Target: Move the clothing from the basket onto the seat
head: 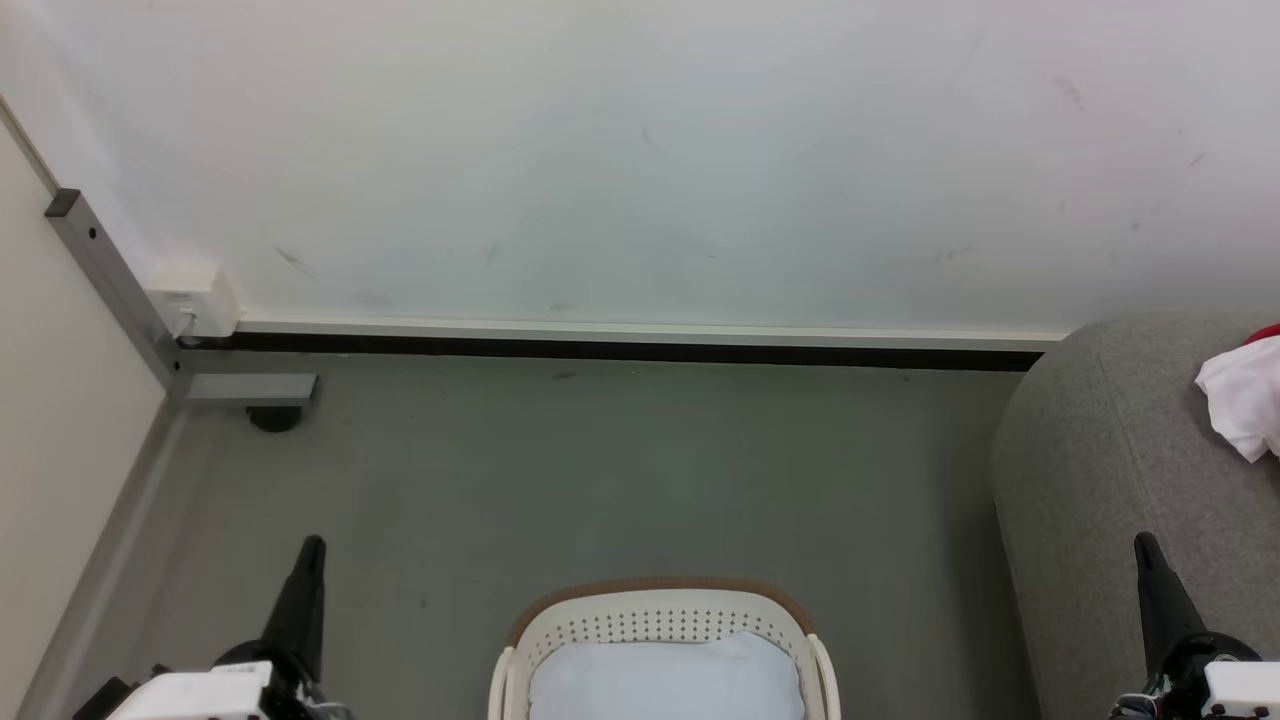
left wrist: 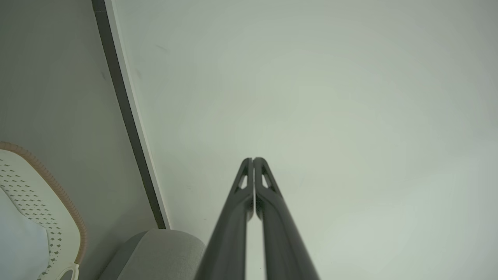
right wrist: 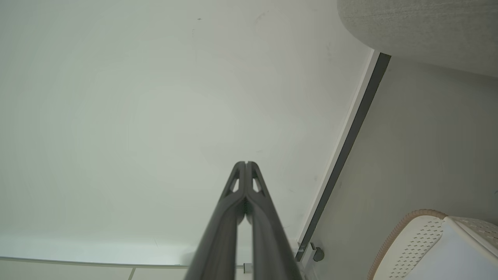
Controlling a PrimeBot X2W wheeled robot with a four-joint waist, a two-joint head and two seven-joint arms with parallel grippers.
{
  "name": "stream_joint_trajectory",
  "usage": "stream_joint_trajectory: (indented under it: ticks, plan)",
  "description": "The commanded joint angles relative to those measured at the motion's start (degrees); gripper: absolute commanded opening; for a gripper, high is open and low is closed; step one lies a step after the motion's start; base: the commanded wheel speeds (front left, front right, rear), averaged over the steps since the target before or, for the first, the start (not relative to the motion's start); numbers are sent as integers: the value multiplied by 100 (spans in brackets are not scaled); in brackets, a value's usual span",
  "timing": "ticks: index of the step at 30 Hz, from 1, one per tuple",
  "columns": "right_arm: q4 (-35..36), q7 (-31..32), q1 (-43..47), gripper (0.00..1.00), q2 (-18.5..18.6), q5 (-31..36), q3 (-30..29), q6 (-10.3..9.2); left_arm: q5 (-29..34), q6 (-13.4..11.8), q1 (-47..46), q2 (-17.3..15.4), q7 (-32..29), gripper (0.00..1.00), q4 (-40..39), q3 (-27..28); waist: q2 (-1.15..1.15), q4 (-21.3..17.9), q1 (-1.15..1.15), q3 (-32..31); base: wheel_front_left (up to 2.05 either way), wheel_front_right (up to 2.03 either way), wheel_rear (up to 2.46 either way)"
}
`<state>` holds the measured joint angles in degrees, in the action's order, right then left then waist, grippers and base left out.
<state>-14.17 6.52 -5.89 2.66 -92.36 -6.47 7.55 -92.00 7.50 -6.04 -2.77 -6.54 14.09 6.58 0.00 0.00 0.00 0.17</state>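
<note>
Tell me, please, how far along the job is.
Done, apparently: a red-and-white fabric garment lies on the large grey upholstered seat, and the visible part of the oval cream perforated basket holds just a pale bluish-white pad. In hand: nothing; left gripper and right gripper are shut, empty. Left: seemingly nothing, though the basket's near end is cropped.

basket (head: 660, 625) left of seat (head: 1110, 470), clothing (head: 1245, 400) on seat

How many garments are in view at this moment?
1: a white-and-red bundle on the seat, at the head view's right edge. The frame cuts it, so more may be hidden. The basket shows a pale pad.
</note>
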Motion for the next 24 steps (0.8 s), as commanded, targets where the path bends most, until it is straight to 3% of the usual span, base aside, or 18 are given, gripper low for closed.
stream_joint_trajectory:
  ticks: [1, 24]
  plan:
    - [26, 22, -73, 0, 40, -10, -20, -12, -75, 9, -53, -11, -21, 0, 1, 12, 0, 0, 0, 0, 0, 0, 0]
    - [27, 22, -74, 0, 40, -11, -19, -12, -76, 9, -53, -11, -20, 0, 0, 11, 0, 0, 0, 0, 0, 0, 0]
